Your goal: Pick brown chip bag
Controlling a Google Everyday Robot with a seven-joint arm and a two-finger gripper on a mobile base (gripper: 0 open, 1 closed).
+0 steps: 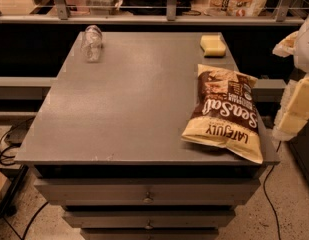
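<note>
Brown chip bag (225,111), dark middle, cream ends, on table (124,99), end effector (296,104) just right of it, fully open.

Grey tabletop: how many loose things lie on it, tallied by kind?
Chip bags: 1, the large crinkly brown-and-cream chip bag, right edge.
Bottles: 1, the clear plastic bottle, far left.
Sponges: 1, the small yellow sponge block, far right corner.
Total: 3.
The gripper hangs beside the grey tabletop, at the picture's right edge.

Office or lab workspace, grey drawer cabinet (144,199), floor cables (266,186), railing (144,20) behind, hand (300,104) at right edge
</note>
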